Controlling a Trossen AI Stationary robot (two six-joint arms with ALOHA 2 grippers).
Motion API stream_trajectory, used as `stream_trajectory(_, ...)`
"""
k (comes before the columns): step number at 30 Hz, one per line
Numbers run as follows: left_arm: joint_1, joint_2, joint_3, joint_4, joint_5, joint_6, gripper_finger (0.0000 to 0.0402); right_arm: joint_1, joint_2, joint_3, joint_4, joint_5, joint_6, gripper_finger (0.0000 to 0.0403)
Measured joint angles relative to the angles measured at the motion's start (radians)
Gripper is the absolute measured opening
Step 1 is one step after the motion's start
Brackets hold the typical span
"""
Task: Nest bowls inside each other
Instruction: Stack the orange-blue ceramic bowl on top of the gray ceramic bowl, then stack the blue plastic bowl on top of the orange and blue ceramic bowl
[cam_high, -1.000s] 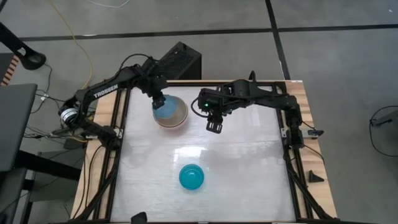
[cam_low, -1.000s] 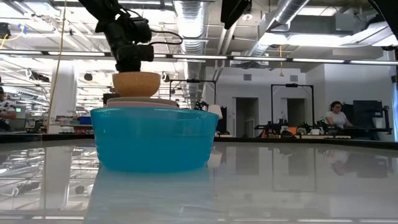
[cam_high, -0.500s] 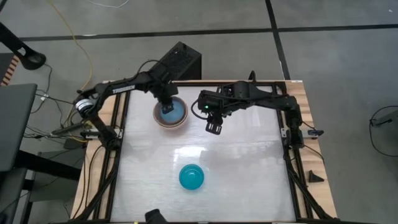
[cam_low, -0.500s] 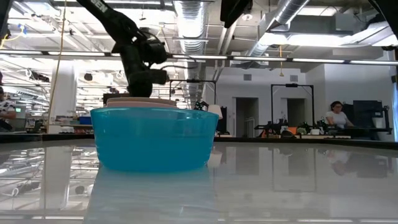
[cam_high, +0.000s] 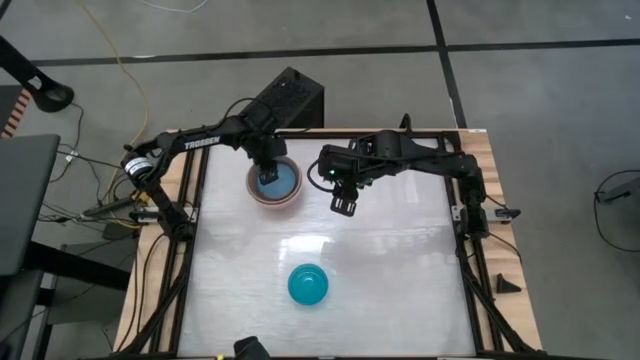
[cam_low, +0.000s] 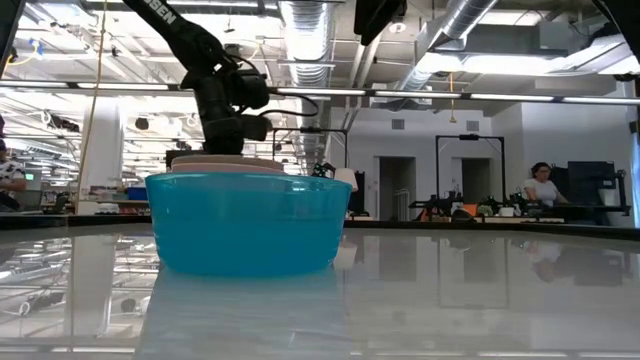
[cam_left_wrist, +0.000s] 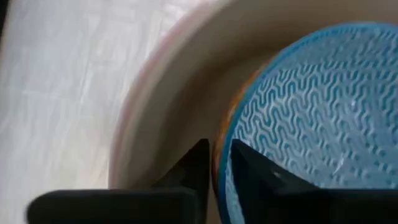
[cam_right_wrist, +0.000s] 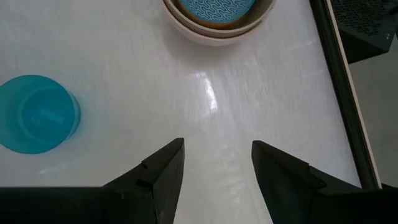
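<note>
A stack of bowls (cam_high: 254, 190) stands at the table's far left, with a cream outer bowl (cam_left_wrist: 168, 93), an orange rim (cam_left_wrist: 219, 134) inside it and a light blue bowl (cam_left_wrist: 323, 112) innermost. My left gripper (cam_left_wrist: 219, 155) reaches down into the stack, its fingers a narrow gap apart astride the orange and blue rims. A teal bowl (cam_high: 308, 285) stands alone on its base near the front; in the low view it hides most of the stack (cam_low: 225, 163). My right gripper (cam_high: 345, 205) hangs open above the table's middle, with nothing between its fingers. My left gripper has one finger (cam_left_wrist: 249, 174) inside the light blue bowl and the other finger (cam_left_wrist: 196, 165) outside the orange rim. It comes steeply from above. Whether the fingers touch the rims I cannot tell. The blue bowl sits level, nested in the stack.
A black box (cam_high: 290, 98) stands just beyond the table's far edge behind the stack. Dark frame rails (cam_high: 195, 230) run along both sides. The white tabletop (cam_high: 400, 270) spreads right of the teal bowl. People show in the room far behind (cam_low: 542, 185).
My left gripper has gone down into the stack, carrying the bowl that it held above the stack a second ago. That bowl now sits low and level inside the stack. The teal bowl has kept its place.
</note>
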Motion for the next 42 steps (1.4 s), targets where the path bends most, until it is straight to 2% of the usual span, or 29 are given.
stream_trajectory(5, 0.0, 0.0, 0.011, -0.042, -0.009, -0.001, 0.0116, -0.004, 0.0, 0.0, 0.0, 0.0, -0.009, 0.0223)
stream_trajectory(10, 0.001, 0.0, 0.079, -0.122, -0.015, 0.014, 0.0149, -0.011, 0.0, 0.0, 0.002, -0.006, -0.008, 0.0223)
stream_trajectory(18, 0.001, -0.002, 0.22, -0.261, 0.024, 0.004, 0.0156, 0.014, 0.028, 0.0, 0.054, -0.056, 0.0, 0.0223)
stream_trajectory(23, 0.001, -0.062, 0.21, -0.335, 0.087, -0.003, 0.0151, 0.042, 0.097, -0.001, 0.035, -0.128, -0.038, 0.0223)
stream_trajectory(29, -0.018, -0.27, 0.059, -0.308, 0.114, -0.048, 0.0125, 0.068, 0.172, -0.003, 0.055, -0.249, -0.112, 0.0223)
stream_trajectory(36, -0.065, -0.576, -0.258, -0.05, 0.196, -0.214, 0.0108, 0.034, 0.171, -0.01, 0.158, -0.283, -0.163, 0.0223)
stream_trajectory(42, -0.108, -0.781, -0.492, 0.15, 0.291, -0.414, 0.0106, 0.037, 0.182, -0.181, 0.327, -0.439, -0.186, 0.0223)
